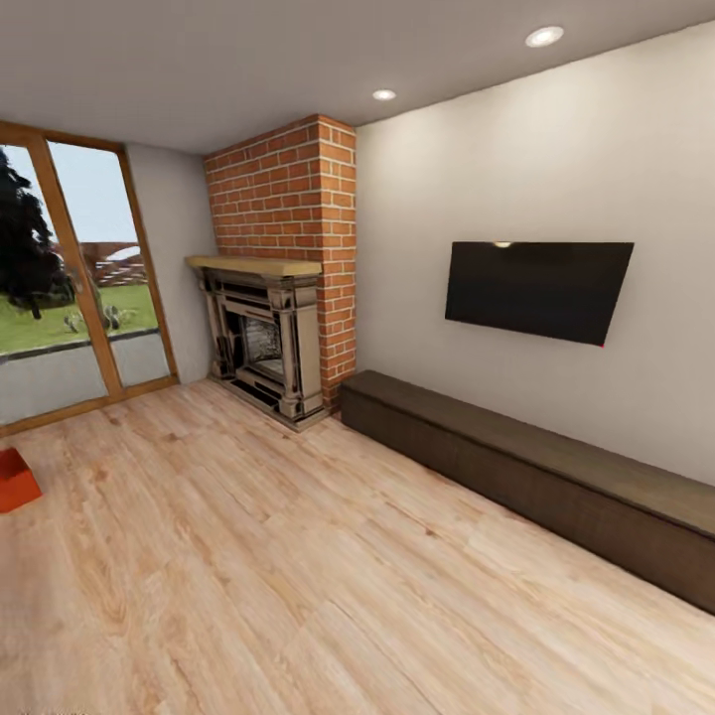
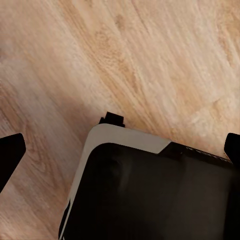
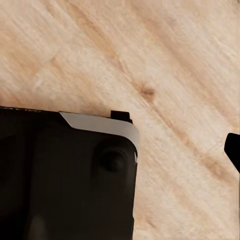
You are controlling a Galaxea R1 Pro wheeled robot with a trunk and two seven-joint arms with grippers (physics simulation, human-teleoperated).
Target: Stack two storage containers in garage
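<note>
One red-orange storage container shows as a corner at the far left edge of the head view, resting on the light wood planks of the living room near the glass doors. In the left wrist view my left gripper hangs open over my own dark base, a dark fingertip at each side of the picture and nothing between them. My right gripper hangs the same way above the planks; one fingertip stands far out at the edge, the other lost against the dark base.
A stone fireplace under a brick chimney stands ahead left. A long dark low bench runs along the right wall beneath a wall-mounted TV. Wood-framed glass doors are at the left. Wood floor stretches ahead.
</note>
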